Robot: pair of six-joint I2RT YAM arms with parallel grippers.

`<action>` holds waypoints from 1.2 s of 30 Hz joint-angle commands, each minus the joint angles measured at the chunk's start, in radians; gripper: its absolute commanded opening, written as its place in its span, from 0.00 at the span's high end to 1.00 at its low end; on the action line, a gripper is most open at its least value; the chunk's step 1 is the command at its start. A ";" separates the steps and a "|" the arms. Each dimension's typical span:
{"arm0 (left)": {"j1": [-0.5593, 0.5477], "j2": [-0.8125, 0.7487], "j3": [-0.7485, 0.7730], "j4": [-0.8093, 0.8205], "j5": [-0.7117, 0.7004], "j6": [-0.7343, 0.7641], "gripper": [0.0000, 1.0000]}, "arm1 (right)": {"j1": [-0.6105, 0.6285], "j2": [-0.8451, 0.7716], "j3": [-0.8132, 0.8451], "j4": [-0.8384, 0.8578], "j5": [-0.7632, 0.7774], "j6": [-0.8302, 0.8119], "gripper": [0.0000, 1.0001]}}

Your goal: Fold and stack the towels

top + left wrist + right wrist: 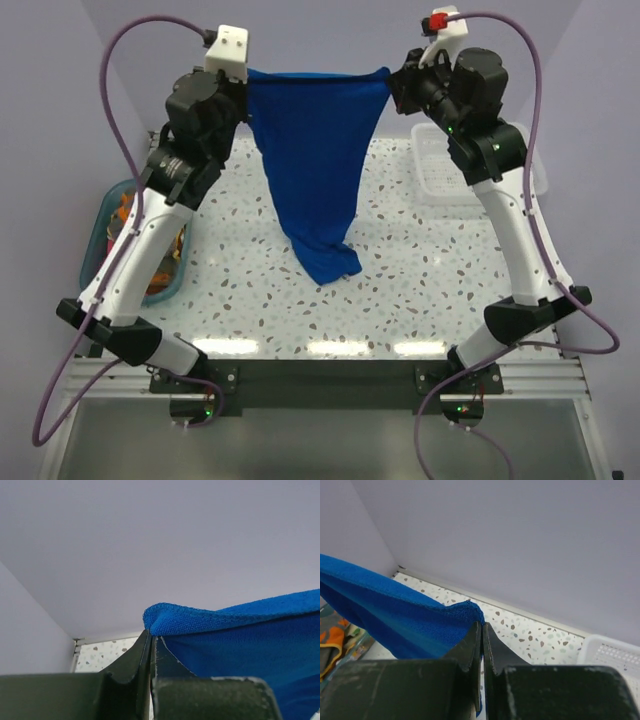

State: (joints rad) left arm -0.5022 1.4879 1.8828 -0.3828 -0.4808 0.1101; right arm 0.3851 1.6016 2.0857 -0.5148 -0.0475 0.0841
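The blue towel (315, 180) hangs stretched between the two arms, high over the far middle of the table (420, 270). The left gripper (244, 88) is pressed together on the towel's top left corner. The right gripper (392, 84) pinches the top right corner the same way. The cloth narrows downward to a bunched tip that seems to rest on the table, though from above this is hard to judge. A teal tub (104, 215) holding orange cloth (163, 272) sits at the left edge. A white basket (440, 170) stands at the far right.
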 commanded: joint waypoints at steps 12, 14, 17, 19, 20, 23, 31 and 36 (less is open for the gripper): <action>0.008 -0.097 0.172 0.035 0.047 0.109 1.00 | -0.002 -0.068 0.169 0.025 -0.002 -0.063 1.00; 0.010 -0.066 0.223 0.024 0.025 0.126 1.00 | -0.002 -0.043 0.224 0.015 0.032 -0.075 1.00; 0.008 0.008 0.346 0.018 0.008 0.135 1.00 | 0.000 0.007 0.310 0.022 0.063 -0.079 1.00; 0.008 0.057 0.404 0.033 -0.005 0.152 1.00 | -0.002 0.038 0.345 0.056 0.095 -0.078 1.00; 0.008 0.069 0.424 0.054 -0.028 0.158 1.00 | -0.002 0.047 0.350 0.071 0.136 -0.078 1.00; 0.008 0.121 0.429 0.091 -0.076 0.177 1.00 | -0.002 0.084 0.362 0.110 0.182 -0.115 1.00; 0.008 0.177 0.430 0.094 -0.165 0.162 1.00 | -0.002 0.078 0.272 0.156 0.210 -0.129 1.00; 0.008 -0.001 0.316 0.076 -0.033 0.106 1.00 | -0.002 -0.085 0.134 0.157 0.115 -0.150 1.00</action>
State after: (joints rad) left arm -0.5053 1.6711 2.2448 -0.3584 -0.5423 0.2440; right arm 0.3923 1.6730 2.2658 -0.4198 0.0948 -0.0254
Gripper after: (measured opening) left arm 0.027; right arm 0.014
